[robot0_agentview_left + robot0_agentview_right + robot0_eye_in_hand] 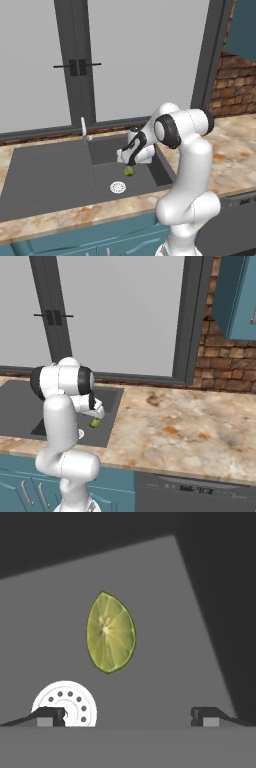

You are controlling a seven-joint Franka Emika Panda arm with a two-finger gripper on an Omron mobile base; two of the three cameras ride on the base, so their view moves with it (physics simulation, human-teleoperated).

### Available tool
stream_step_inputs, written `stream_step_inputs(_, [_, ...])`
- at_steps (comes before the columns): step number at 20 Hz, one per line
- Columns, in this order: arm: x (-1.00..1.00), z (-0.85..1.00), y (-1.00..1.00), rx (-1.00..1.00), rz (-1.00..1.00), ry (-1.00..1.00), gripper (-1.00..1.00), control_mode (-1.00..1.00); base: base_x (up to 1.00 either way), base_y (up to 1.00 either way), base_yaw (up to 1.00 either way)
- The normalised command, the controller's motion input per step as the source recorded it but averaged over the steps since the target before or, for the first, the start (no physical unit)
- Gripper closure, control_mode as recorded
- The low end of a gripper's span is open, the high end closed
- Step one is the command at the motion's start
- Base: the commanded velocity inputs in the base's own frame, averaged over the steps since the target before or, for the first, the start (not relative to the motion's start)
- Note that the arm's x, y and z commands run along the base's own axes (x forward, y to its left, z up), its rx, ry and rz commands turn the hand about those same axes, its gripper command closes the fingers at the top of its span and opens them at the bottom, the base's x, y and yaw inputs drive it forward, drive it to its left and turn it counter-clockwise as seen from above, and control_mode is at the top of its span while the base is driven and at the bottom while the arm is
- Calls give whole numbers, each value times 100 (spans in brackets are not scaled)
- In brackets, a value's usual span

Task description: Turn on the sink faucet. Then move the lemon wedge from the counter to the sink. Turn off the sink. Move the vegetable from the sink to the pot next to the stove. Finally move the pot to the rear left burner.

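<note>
Both jaws spread wide, lemon wedge [110, 633] free over sink [165, 612] floor.

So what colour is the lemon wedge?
Yellow-green, with a darker green rind; the lemon wedge shows best in the hand view.
</note>
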Motion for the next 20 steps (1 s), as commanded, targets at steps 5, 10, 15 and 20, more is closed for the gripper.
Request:
stream_step_inputs(5, [21, -31, 2, 0, 0, 0, -100, -100, 0, 0, 0])
stream_step_inputs(10, [25, -32, 0, 0, 0, 0, -100, -100, 0, 0, 0])
stream_step_inputs(15, [29, -36, 0, 0, 0, 0, -100, -100, 0, 0, 0])
stream_step_inputs(20, [12, -28, 0, 0, 0, 0, -100, -100, 0, 0, 0])
